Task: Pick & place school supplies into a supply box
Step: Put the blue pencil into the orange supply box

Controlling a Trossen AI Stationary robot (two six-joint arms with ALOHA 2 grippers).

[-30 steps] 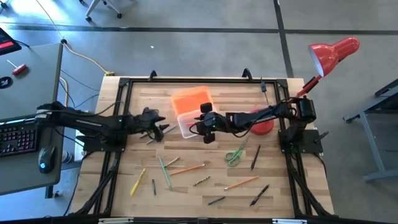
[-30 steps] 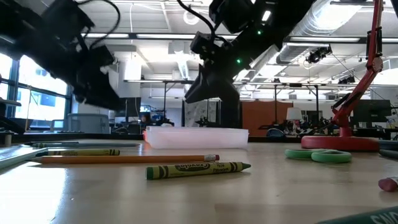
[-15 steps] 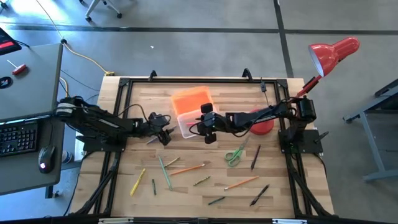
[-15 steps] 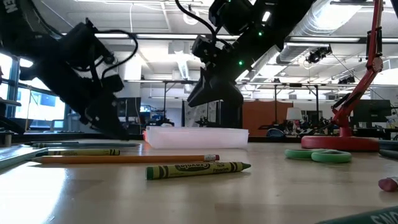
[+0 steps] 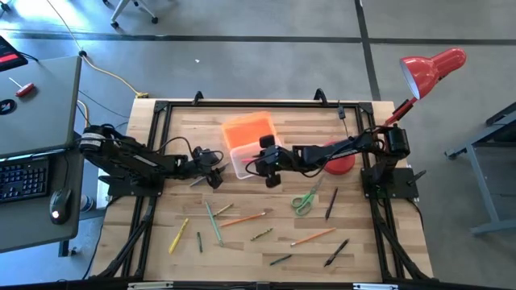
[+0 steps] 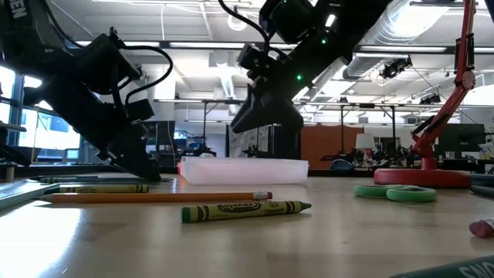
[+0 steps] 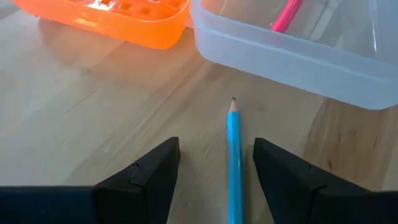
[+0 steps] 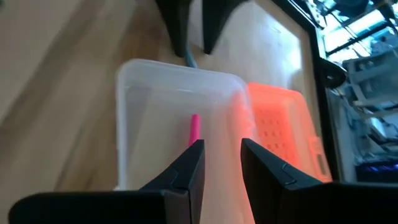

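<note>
The supply box is a clear tray (image 5: 242, 161) with its orange lid (image 5: 248, 129) lying beside it on the far side. A pink marker (image 8: 194, 129) lies inside the tray. My left gripper (image 7: 214, 171) is open and low over the table just left of the tray (image 7: 298, 50). Its fingers stand on either side of a blue pencil (image 7: 234, 162) that lies flat on the wood, tip toward the tray, and they do not touch it. My right gripper (image 8: 221, 165) hangs open above the tray (image 8: 168, 106), holding nothing. Other pencils and markers (image 5: 242, 219) lie scattered on the near half.
Green-handled scissors (image 5: 305, 200) lie right of centre. A red lamp stands with its round base (image 5: 340, 161) by the right arm and its head (image 5: 431, 68) beyond the far right corner. A green crayon (image 6: 245, 209) and an orange pencil (image 6: 154, 198) lie near the low camera.
My left gripper has come down toward the table, ending with its fingers astride the blue pencil; most of this happened in the first half second. The right arm has kept still over the tray.
</note>
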